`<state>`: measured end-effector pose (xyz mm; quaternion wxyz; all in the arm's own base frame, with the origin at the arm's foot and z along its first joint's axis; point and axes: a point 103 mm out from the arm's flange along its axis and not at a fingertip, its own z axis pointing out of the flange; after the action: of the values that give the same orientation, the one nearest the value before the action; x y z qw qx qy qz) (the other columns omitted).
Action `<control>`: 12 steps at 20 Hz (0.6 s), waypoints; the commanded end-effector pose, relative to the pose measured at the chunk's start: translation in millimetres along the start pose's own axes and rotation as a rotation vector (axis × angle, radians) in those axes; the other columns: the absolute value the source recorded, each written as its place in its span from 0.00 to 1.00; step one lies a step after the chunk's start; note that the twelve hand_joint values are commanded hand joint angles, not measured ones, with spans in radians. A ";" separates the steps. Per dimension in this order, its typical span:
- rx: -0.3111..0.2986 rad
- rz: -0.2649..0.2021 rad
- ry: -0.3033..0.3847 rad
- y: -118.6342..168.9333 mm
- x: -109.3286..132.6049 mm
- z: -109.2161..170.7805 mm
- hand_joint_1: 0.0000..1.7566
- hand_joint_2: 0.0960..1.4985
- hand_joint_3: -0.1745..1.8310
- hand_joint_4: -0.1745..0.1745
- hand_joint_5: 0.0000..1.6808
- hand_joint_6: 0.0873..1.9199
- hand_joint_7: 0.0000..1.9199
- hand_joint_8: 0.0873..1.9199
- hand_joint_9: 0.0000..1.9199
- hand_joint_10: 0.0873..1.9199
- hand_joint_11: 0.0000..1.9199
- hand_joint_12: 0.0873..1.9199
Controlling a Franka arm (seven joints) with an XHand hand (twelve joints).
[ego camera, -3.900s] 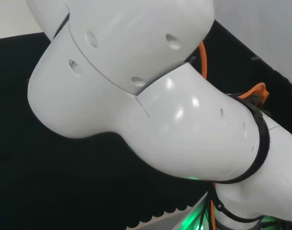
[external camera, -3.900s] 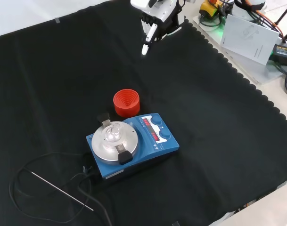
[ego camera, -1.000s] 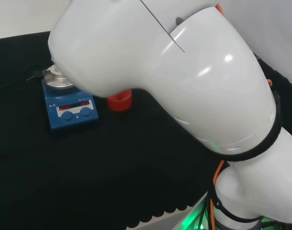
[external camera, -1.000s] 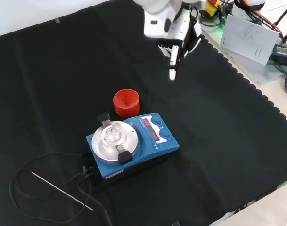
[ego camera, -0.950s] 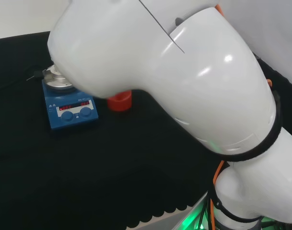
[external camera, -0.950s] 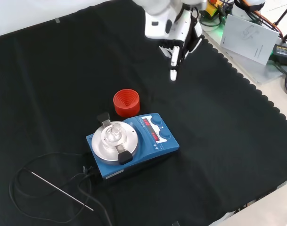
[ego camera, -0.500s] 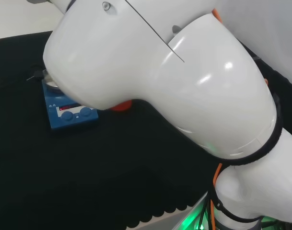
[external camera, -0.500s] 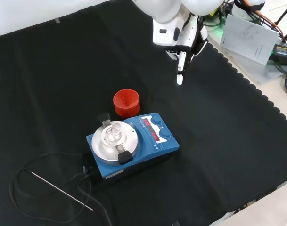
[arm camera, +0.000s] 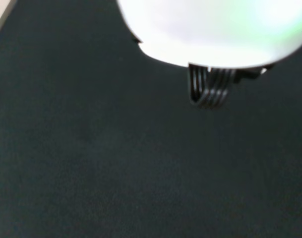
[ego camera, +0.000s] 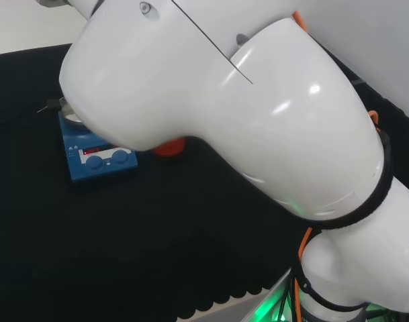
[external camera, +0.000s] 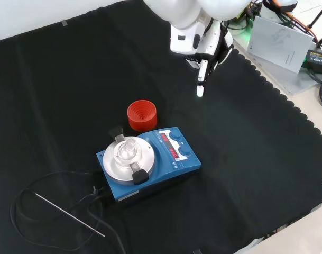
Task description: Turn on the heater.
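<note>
The hand (external camera: pixel 201 71) hangs above the table (external camera: pixel 256 137), one finger pointing down, the rest curled, holding nothing. That finger looks ready to press a knob (external camera: pixel 185 152) on the heater (external camera: pixel 150 164), still well apart.

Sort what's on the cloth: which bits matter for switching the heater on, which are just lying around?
For the job:
- blue heater, its front knobs
- the hand, one finger pointing down, above the cloth and away from the heater

Lying about:
- red ribbed ring beside the heater
- thin metal probe on its black cable
- papers off the cloth
</note>
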<state>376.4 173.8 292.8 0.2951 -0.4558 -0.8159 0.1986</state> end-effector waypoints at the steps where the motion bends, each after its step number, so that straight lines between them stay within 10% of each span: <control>1: 0.012 0.026 0.013 1.7 -2.5 0.5 0.91 0.28 0.81 0.37 0.09 0.00 0.84 0.83 0.86 0.77 0.70 0.75; 12: 0.153 0.043 -0.039 11.4 -1.6 15.1 0.93 0.21 0.90 0.48 0.03 0.00 0.88 0.85 0.90 0.81 0.78 0.76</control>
<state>375.4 177.9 283.3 0.3022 -0.4512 -0.8053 0.2380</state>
